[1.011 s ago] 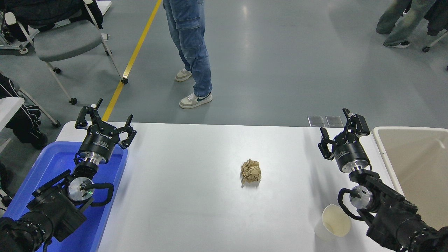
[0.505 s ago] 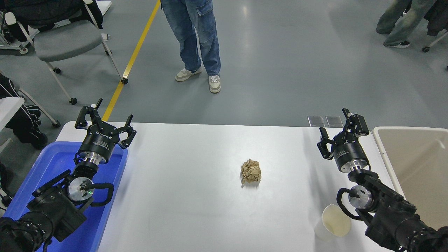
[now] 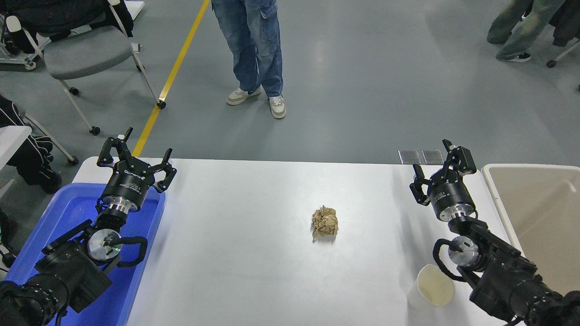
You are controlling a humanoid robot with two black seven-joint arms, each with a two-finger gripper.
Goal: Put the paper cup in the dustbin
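Note:
The white paper cup (image 3: 430,292) stands upright on the white table (image 3: 253,253) at the near right, its cream inside showing, just left of my right forearm. The beige dustbin (image 3: 539,213) stands beside the table's right edge. My right gripper (image 3: 440,170) is open and empty, held over the table's far right, well beyond the cup and just left of the dustbin. My left gripper (image 3: 136,156) is open and empty, parked over the far end of the blue tub.
A crumpled brown paper ball (image 3: 325,222) lies at the table's middle. A blue plastic tub (image 3: 59,222) sits at the left under my left arm. A person in jeans (image 3: 253,50) stands beyond the far edge; a grey chair (image 3: 86,54) is at the far left.
My right arm has shifted slightly left and away, a few pixels only. The person beyond the table has stepped and brought the feet side by side, still apart. The cup has not moved.

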